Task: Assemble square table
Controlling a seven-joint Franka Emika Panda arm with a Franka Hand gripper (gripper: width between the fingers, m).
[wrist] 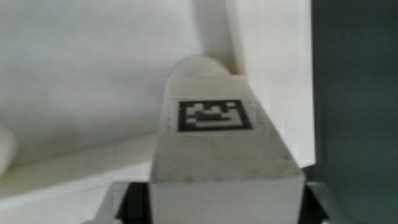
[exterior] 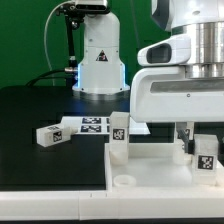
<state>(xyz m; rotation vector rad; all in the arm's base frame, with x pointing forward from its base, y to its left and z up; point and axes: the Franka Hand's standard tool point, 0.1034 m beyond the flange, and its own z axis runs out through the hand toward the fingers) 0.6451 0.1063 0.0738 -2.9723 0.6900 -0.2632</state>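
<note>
- caught mid-assembly of the square table: gripper (exterior: 195, 138) lowered over the tabletop (exterior: 150, 165), on the exterior view's right side of it, jaws drawn narrow around an upright leg (exterior: 206, 155).
- in the wrist view, dark fingers (wrist: 128, 205) flanking that leg (wrist: 221, 150) and seeming to press on both its sides; judged to be a hold on the leg, though how firm cannot be told.
- step in hand, by the look of it: gripping a leg standing at a corner of the tabletop, either to seat it or to turn it tight in its socket.
- next move likely calls for a steady hold, the leg kept upright over its socket, and a twist or a push straight down without dragging the tabletop.
- second leg (exterior: 118, 135) standing upright at the tabletop's corner toward the exterior view's left.
- third leg (exterior: 50, 135) lying loose on the dark table, well apart from the tabletop, waiting its turn.
- marker board (exterior: 90, 125) lying flat just behind the tabletop.
- exterior view alone gives the whole layout: tabletop, other legs, board.
- wrist view alone gives the contact: the leg's tag (wrist: 212, 115) square on, fingers at each side, white rim of the tabletop (wrist: 258, 40) behind; socket hidden in both.
</note>
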